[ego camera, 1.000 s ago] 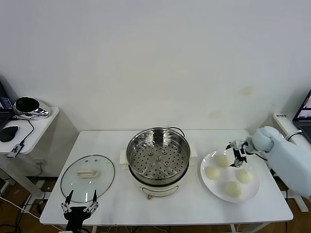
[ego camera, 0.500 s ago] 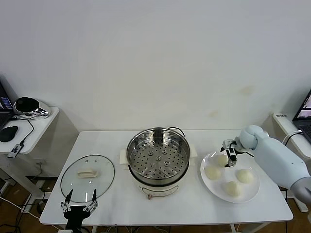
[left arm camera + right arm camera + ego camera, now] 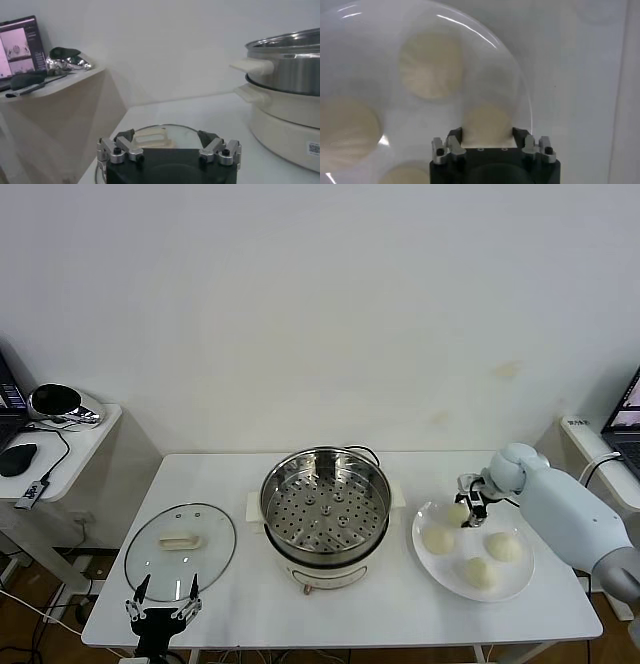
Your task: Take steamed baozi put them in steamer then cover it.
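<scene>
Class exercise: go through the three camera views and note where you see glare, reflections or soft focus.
Head view: even lighting, bright reflections inside the steamer, faint sheen on the glass lid. Left wrist view: the steamer's steel wall mirrors the room; the laptop screen glows. Right wrist view: the baozi between the right gripper jaws and the others look soft, and glare streaks arc along the plate rim.

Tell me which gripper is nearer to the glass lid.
Left. The left gripper hovers at the table's front edge, right beside the glass lid. The right gripper is across the table, beyond the steamer, closing on a baozi over the plate.
</scene>
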